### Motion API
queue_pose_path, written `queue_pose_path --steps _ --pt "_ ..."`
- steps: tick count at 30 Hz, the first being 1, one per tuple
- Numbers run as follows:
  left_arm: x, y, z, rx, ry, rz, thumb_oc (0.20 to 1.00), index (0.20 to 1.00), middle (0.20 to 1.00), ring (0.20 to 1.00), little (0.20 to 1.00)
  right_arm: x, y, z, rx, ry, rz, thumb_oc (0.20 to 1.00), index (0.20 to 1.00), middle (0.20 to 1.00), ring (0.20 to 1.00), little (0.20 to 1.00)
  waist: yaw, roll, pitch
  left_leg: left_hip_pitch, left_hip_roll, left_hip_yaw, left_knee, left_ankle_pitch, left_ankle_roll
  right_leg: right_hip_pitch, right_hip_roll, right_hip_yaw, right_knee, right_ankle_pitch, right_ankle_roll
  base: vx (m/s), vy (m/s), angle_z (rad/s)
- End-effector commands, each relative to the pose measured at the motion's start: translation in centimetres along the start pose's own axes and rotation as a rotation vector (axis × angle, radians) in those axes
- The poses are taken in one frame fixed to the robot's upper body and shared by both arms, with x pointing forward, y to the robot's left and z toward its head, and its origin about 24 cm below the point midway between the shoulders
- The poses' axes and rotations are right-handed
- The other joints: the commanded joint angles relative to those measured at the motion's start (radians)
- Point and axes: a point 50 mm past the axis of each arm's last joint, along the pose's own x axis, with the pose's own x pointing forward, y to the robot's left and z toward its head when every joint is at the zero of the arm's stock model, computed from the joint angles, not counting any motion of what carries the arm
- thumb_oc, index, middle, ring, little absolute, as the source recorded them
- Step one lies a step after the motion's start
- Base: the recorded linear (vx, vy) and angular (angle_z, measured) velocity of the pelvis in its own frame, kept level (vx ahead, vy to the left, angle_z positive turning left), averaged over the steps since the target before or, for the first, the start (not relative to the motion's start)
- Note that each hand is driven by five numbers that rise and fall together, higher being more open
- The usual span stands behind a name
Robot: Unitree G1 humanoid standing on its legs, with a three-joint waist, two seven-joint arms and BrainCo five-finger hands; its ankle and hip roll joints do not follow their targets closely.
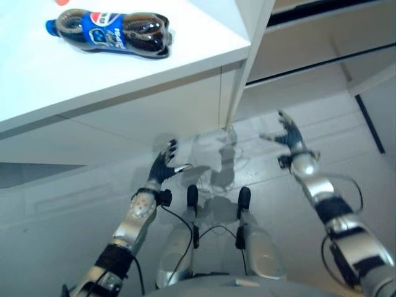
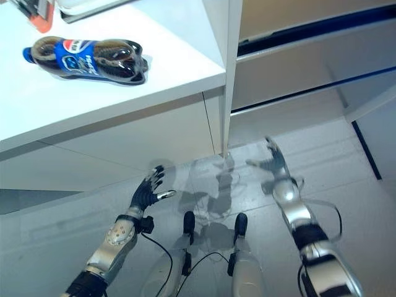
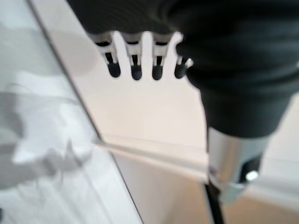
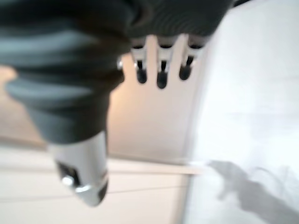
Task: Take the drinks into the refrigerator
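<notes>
Left eye view shows the cola bottle point(image 1: 111, 32) lying on its side on the white counter point(image 1: 37, 80), well above and beyond the fingers of both hands. Left hand point(image 1: 163, 166) hangs low before the cabinet front point(image 1: 154, 117), fingers straight and relaxed, holding nothing. Right hand point(image 1: 289, 137) is raised well above the floor point(image 1: 62, 198), fingers spread, empty.

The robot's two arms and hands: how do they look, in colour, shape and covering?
Both arms are silver-grey metal with rounded segments and dark bands near the joints. The left hand and the right hand each have a dark ribbed cover over the back and wrist. In the wrist views, the slim silver fingers end in dark rounded tips, and a silver cylindrical thumb stands apart.
</notes>
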Motion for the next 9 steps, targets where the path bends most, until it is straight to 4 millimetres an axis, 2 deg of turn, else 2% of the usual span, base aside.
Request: queue_pose_path --steps 1,2,4,6,8,9 --pt "-0.8 1.2 -3.8 -0.049 0.166 0.109 1.000 1.000 1.000 1.000 1.000 -0.7 1.1 -2.3 0.060 0.082 0.015 1.000 1.000 1.000 1.000 1.000 0.007 -0.064 -0.094 0.006 -0.080 -0.002 0.027 -0.088 0.058 -0.036 -0.027 -0.001 0.084 -0.094 0.027 0.02 -0.034 0.08" --pt "-1.0 1.3 -4.8 -0.050 0.215 0.124 1.000 1.000 1.000 1.000 1.000 -1.1 1.5 -3.2 0.066 0.121 0.024 1.000 1.000 1.000 1.000 1.000 0.007 -0.065 -0.099 0.009 -0.080 -0.006 0.028 -0.089 0.059 -0.031 -0.027 -0.004 0.085 -0.096 0.026 0.03 -0.034 0.09" --pt "-2.0 1.8 -7.7 -0.067 0.361 0.182 1.000 1.000 1.000 1.000 1.000 -2.6 2.5 -6.8 0.036 0.275 0.050 1.000 1.000 1.000 1.000 1.000 0.008 -0.064 -0.116 0.029 -0.079 -0.016 0.030 -0.093 0.058 -0.005 -0.026 -0.018 0.084 -0.103 0.025 0.05 -0.026 0.19" --pt "-3.3 2.2 -10.3 -0.026 0.511 0.218 1.000 1.000 1.000 1.000 1.000 -4.0 3.4 -9.4 -0.022 0.397 0.089 1.000 1.000 1.000 1.000 1.000 0.011 -0.067 -0.144 0.043 -0.078 -0.019 0.030 -0.098 0.058 0.016 -0.024 -0.026 0.079 -0.110 0.024 0.08 -0.021 0.24" --pt "-5.2 2.8 -12.8 0.011 0.670 0.235 1.000 1.000 1.000 1.000 1.000 -6.0 4.4 -12.2 -0.122 0.528 0.159 1.000 1.000 1.000 1.000 1.000 0.015 -0.068 -0.173 0.067 -0.077 -0.026 0.029 -0.105 0.058 0.047 -0.021 -0.036 0.075 -0.120 0.022 0.10 -0.019 0.11" --pt "-6.1 2.9 -13.7 -0.002 0.731 0.240 1.000 1.000 1.000 1.000 1.000 -6.7 4.7 -13.0 -0.120 0.569 0.173 1.000 1.000 1.000 1.000 1.000 0.015 -0.069 -0.189 0.074 -0.077 -0.030 0.029 -0.108 0.059 0.056 -0.022 -0.038 0.073 -0.123 0.022 0.10 -0.015 0.06"
